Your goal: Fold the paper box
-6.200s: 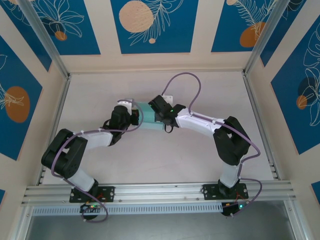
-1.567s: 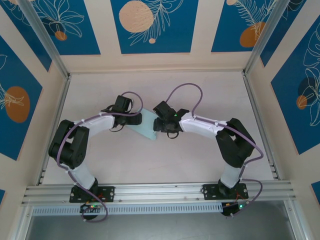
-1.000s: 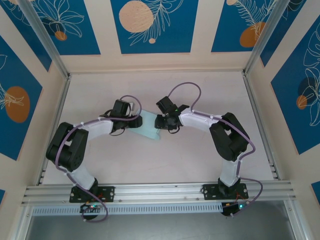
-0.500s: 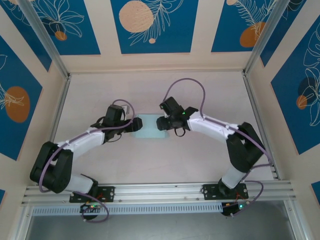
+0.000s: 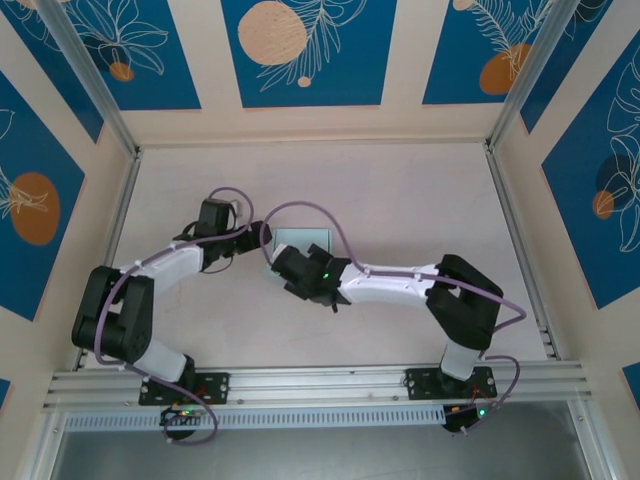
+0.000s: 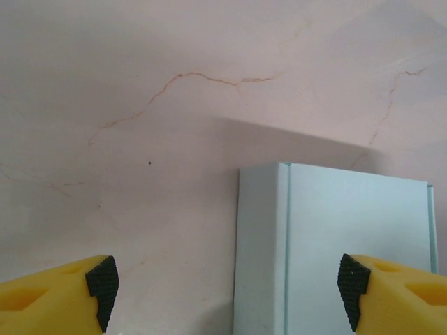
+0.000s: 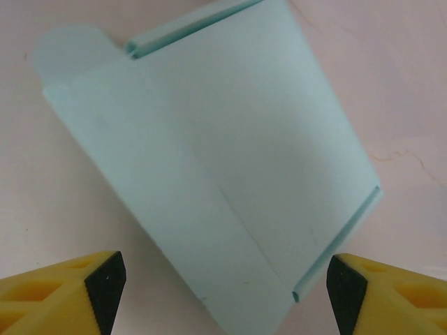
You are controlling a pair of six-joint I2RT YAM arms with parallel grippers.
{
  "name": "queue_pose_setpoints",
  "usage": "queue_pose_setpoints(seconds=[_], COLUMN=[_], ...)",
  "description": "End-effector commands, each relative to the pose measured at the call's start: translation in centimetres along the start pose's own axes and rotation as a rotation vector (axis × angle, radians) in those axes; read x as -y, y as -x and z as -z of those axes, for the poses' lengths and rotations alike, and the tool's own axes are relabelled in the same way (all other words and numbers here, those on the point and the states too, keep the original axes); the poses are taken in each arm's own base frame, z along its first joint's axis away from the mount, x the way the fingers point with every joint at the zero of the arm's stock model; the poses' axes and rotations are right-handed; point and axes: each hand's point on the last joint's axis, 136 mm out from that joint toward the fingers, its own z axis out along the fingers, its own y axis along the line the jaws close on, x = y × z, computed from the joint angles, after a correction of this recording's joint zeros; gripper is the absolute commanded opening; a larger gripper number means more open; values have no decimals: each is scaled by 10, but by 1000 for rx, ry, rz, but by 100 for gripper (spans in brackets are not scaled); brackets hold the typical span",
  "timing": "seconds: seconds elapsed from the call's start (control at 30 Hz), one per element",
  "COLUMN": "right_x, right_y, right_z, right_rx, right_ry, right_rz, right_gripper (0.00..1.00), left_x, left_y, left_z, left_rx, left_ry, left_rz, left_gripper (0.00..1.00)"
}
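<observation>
Left gripper (image 6: 227, 296): spread wide, clamping nothing, yellow fingers (image 6: 42, 296) low over the table (image 6: 140, 105). Sits just beside the paper box (image 6: 335, 244), with one long edge of the box reaching in between the tips. Right gripper (image 7: 225, 289): likewise spread and empty, looking down on the pale blue card from its near side.

Beyond the tips, lying flat near the middle of the table, free of both grippers as far as can be told. Folded over on itself, with a rounded tab at one corner and narrow turned-up lips along two opposite ends.

Probably very light, thin and bendy; likely to dent or crease under a hard pinch and to skate across the smooth surface if pushed. Hard to pinch from above while flat. Better taken at a raised lip or the tab, or pinned with one gripper while the other lifts an edge.

Against half a second before: then flanked closely on both sides, now left drawn back and right swung round to the near side. Further back, carried tilted between both grippers; now set down and let go.
</observation>
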Motion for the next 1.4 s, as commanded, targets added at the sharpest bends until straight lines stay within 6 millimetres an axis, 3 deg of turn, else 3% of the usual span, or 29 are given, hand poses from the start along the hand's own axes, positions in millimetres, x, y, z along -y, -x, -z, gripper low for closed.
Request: queue_pose_setpoints(seconds=[0.0,0.13,0.37,0.67,0.93,1.37], right_x=[3,-5,0,4,9,24], right_y=[5,1,13,26,32,51], right_z=[-7,-23,-42,-53,-43,4], right_rx=[18,-20,-5,16,17,47], right_ry=[-99,-122,-172,-189,-186,-112], right_rz=[132,199,196,203,207,152], right_gripper=[81,81,75,46,18,3], left_x=[7,6,3,0,-2,3], left_y=[14,15,14,13,18,43], left_z=[-1,-1,-1,-1,3,34], left_rx=[16,17,16,14,30,115], left_ry=[-49,-52,-47,-41,-34,-49], left_rz=[34,39,44,48,47,43], left_gripper=[83,83,84,84,84,85])
